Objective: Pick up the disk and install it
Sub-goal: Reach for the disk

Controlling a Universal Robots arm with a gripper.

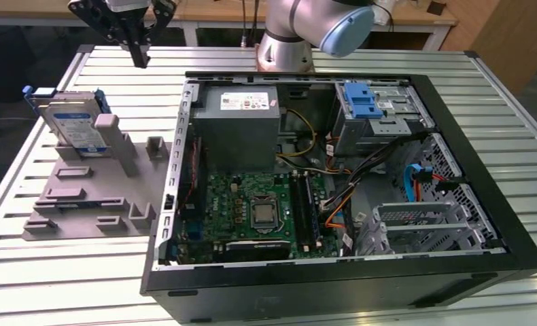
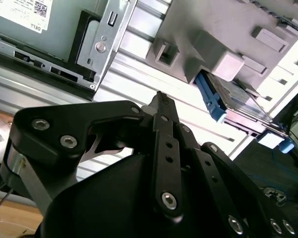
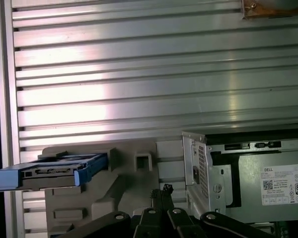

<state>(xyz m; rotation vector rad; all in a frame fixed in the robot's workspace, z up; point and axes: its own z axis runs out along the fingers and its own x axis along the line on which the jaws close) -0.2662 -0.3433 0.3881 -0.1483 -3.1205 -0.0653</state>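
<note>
The jaws, pinched shut and empty, hang near the disk (image 1: pixel 73 126), which stands in a rack (image 1: pixel 87 197) by a tabletop corner; it looks hard and breakable, so I'd hold its blue sides.

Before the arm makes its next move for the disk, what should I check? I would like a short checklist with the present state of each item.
1. The disk stands upright in the grey holder: ok.
2. The gripper is empty, above the table and apart from the disk: ok.
3. Jaws open for a grasp: not ok, they are shut.
4. The case is open from above: ok.
5. The cage has a free slot: cannot tell.
</note>
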